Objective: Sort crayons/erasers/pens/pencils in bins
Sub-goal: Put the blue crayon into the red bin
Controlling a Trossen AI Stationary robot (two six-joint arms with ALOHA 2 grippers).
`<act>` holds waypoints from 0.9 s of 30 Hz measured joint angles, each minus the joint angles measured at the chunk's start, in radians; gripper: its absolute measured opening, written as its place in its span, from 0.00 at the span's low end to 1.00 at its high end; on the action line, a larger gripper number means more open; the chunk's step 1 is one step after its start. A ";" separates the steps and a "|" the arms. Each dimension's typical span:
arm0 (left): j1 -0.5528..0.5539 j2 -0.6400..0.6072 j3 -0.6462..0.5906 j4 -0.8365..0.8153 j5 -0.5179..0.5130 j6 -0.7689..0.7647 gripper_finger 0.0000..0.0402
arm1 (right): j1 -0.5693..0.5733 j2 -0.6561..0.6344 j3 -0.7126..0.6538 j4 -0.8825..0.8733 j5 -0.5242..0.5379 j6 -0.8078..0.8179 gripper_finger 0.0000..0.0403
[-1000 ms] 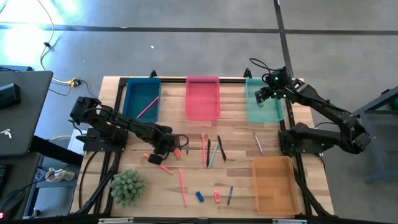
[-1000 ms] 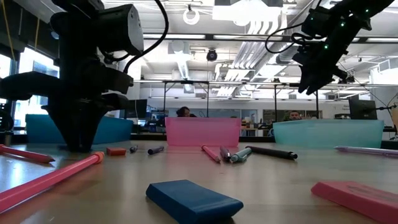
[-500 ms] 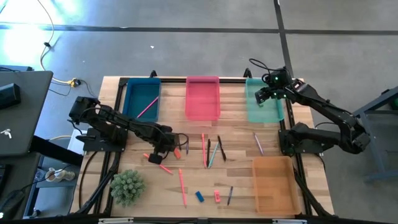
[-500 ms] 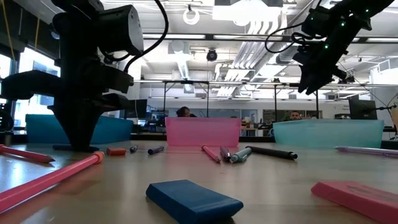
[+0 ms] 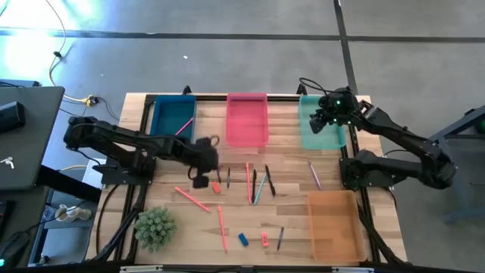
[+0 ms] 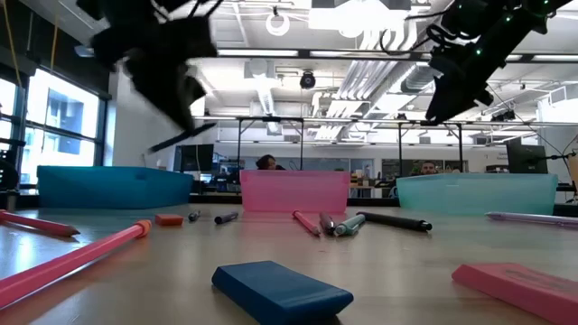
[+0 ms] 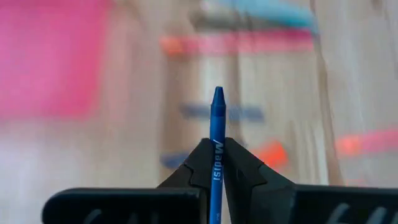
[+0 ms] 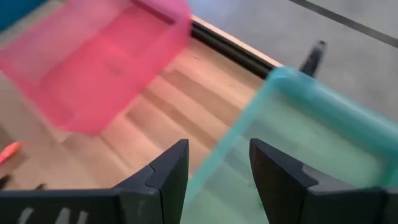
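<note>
My left gripper (image 5: 201,176) hangs above the table's left middle, shut on a blue crayon (image 7: 217,118). My right gripper (image 5: 321,121) is open over the teal bin (image 5: 324,135), nothing between its fingers (image 8: 214,168). At the far edge stand the dark blue bin (image 5: 171,114), which has a pink stick inside, and the pink bin (image 5: 247,119). The orange bin (image 5: 332,224) stands near right. A blue eraser (image 5: 242,240) and a pink eraser (image 5: 264,240) lie flat near the front edge, a small orange one (image 5: 216,186) by my left gripper. My left gripper pinches the blue crayon's labelled shaft (image 7: 217,163) between its two fingers. The crayon runs across the fingers, its pointed tip (image 7: 217,94) sticking out to one side. The fingers slant downward and the crayon is lifted clear of the table.
Loose sticks lie on the wood: two pink ones (image 5: 192,199) (image 5: 222,227), a cluster at the centre (image 5: 256,184), a purple pen (image 5: 314,174) and a dark pen (image 5: 280,238). A green plant (image 5: 155,227) stands at the near left corner.
My left gripper has risen from the table with the blue crayon, tipping up from pointing almost straight down and shifting slightly toward the far edge. The crayon is now lifted clear. My right gripper has swung a little toward the table's left over the teal bin.
</note>
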 joint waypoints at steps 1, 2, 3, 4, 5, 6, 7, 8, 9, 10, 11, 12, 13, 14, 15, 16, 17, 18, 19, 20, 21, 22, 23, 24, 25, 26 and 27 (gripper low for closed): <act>0.014 -0.007 0.013 0.041 -0.017 0.000 0.02 | 0.020 -0.001 0.000 0.005 0.000 0.012 0.40; 0.032 -0.009 0.026 0.085 -0.029 0.001 0.02 | 0.038 -0.002 0.000 0.011 0.000 0.024 0.40; 0.052 -0.012 0.036 0.117 -0.035 0.009 0.02 | 0.059 -0.002 0.000 0.019 0.000 0.036 0.40; 0.070 -0.013 0.045 0.141 -0.037 0.019 0.02 | 0.079 -0.002 0.000 0.027 0.001 0.052 0.40; 0.086 -0.013 0.053 0.166 -0.039 0.031 0.02 | 0.098 -0.001 0.000 0.031 0.005 0.066 0.40; 0.104 -0.011 0.059 0.195 -0.044 0.043 0.02 | 0.116 -0.001 0.000 0.032 0.011 0.080 0.40; 0.121 -0.010 0.064 0.222 -0.049 0.050 0.02 | 0.134 -0.001 0.000 0.033 0.016 0.096 0.40; 0.134 -0.006 0.065 0.251 -0.050 0.052 0.02 | 0.150 -0.001 0.000 0.034 0.020 0.106 0.40; 0.149 0.000 0.066 0.277 -0.050 0.053 0.02 | 0.167 -0.001 0.000 0.034 0.028 0.122 0.40; 0.164 0.006 0.066 0.296 -0.050 0.054 0.02 | 0.183 -0.001 0.000 0.034 0.041 0.135 0.40; 0.179 0.013 0.065 0.318 -0.050 0.057 0.02 | 0.197 -0.001 0.000 0.034 0.048 0.145 0.40; 0.194 0.021 0.066 0.350 -0.049 0.061 0.02 | 0.212 -0.001 0.000 0.034 0.059 0.156 0.40; 0.211 0.029 0.066 0.380 -0.049 0.061 0.02 | 0.226 -0.001 0.000 0.034 0.070 0.168 0.40; 0.228 0.037 0.066 0.410 -0.049 0.060 0.02 | 0.238 -0.001 0.000 0.034 0.081 0.182 0.40; 0.244 0.049 0.066 0.445 -0.050 0.053 0.02 | 0.251 -0.001 0.000 0.034 0.099 0.199 0.40; 0.260 0.063 0.066 0.483 -0.049 0.044 0.02 | 0.263 -0.001 0.000 0.034 0.110 0.213 0.40; 0.276 0.077 0.066 0.518 -0.049 0.032 0.02 | 0.273 -0.001 0.000 0.034 0.123 0.229 0.40; 0.292 0.091 0.066 0.548 -0.049 0.023 0.02 | 0.283 -0.001 0.000 0.034 0.134 0.238 0.40; 0.306 0.105 0.066 0.573 -0.048 0.014 0.02 | 0.293 -0.001 0.000 0.034 0.146 0.252 0.40; 0.319 0.121 0.066 0.600 -0.047 0.008 0.02 | 0.301 -0.001 0.000 0.034 0.155 0.262 0.40; 0.331 0.140 0.067 0.623 -0.046 0.000 0.02 | 0.309 -0.001 0.000 0.034 0.164 0.275 0.40; 0.344 0.160 0.067 0.635 -0.046 -0.008 0.02 | 0.316 -0.001 0.000 0.034 0.174 0.285 0.40; 0.356 0.178 0.066 0.643 -0.045 -0.015 0.02 | 0.323 -0.001 0.000 0.034 0.183 0.297 0.40; 0.366 0.197 0.066 0.656 -0.045 -0.025 0.02 | 0.330 -0.001 0.000 0.034 0.191 0.309 0.40; 0.376 0.214 0.066 0.670 -0.045 -0.035 0.02 | 0.335 -0.001 0.000 0.034 0.200 0.318 0.40; 0.387 0.233 0.066 0.684 -0.044 -0.046 0.02 | 0.340 -0.001 0.000 0.034 0.202 0.328 0.40; 0.397 0.251 0.066 0.692 -0.043 -0.057 0.02 | 0.344 0.000 0.000 0.034 0.204 0.342 0.40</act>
